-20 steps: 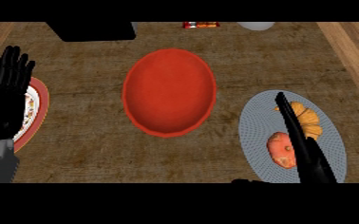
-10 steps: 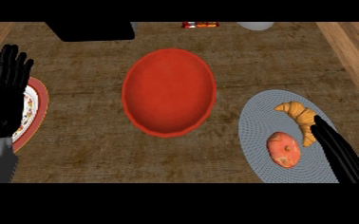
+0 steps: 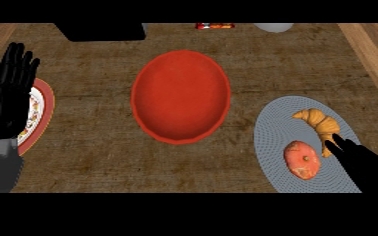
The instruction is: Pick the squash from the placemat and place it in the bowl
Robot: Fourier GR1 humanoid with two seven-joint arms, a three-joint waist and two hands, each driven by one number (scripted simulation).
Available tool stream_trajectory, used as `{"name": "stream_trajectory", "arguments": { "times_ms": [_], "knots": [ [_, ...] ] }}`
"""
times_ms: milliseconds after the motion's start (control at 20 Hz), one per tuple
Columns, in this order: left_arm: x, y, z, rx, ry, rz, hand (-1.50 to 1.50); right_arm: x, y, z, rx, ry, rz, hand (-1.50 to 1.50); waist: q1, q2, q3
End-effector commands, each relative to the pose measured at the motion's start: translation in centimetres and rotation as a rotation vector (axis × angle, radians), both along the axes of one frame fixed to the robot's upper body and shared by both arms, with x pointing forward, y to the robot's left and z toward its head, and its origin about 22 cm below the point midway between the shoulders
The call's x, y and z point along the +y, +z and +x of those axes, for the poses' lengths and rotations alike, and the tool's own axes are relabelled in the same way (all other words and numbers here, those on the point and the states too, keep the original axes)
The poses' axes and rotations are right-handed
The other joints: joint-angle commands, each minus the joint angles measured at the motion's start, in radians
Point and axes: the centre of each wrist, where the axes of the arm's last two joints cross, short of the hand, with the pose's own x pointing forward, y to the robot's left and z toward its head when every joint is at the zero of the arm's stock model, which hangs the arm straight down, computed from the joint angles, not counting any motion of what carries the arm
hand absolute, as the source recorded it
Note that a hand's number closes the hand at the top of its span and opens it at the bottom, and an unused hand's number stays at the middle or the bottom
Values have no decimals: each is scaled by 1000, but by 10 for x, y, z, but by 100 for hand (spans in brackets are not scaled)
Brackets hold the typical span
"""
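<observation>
The squash (image 3: 302,159), a round orange-red thing, lies on the near part of the grey round placemat (image 3: 275,130) at the right. My right hand (image 3: 357,162) comes in at the lower right corner with straight fingers, just right of the squash and apart from it, holding nothing. The empty red bowl (image 3: 181,96) stands at the middle of the counter, left of the placemat. My left hand (image 3: 16,85) rests open at the left edge, fingers up.
A golden croissant (image 3: 320,122) lies on the placemat just beyond the squash. A red-rimmed patterned plate (image 3: 40,111) sits under the left hand. At the far edge are a black box (image 3: 103,31), a small red item (image 3: 214,26) and a pale round object (image 3: 273,27).
My right hand has pulled back toward the lower right corner, uncovering the squash and croissant it lay over. The left hand, bowl and squash have not moved.
</observation>
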Motion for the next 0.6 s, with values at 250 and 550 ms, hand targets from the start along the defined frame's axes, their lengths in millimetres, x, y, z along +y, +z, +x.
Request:
{"name": "stream_trajectory", "arguments": {
  "times_ms": [250,550],
  "knots": [
    [11,11,-1,-2,-14,1,0,15,36,-23,110,6,18,-150,13,-2,4],
    [-3,-5,-7,-2,-33,12,0,2,9,3,143,-41,32,-150,26,2,4]
  ]
}}
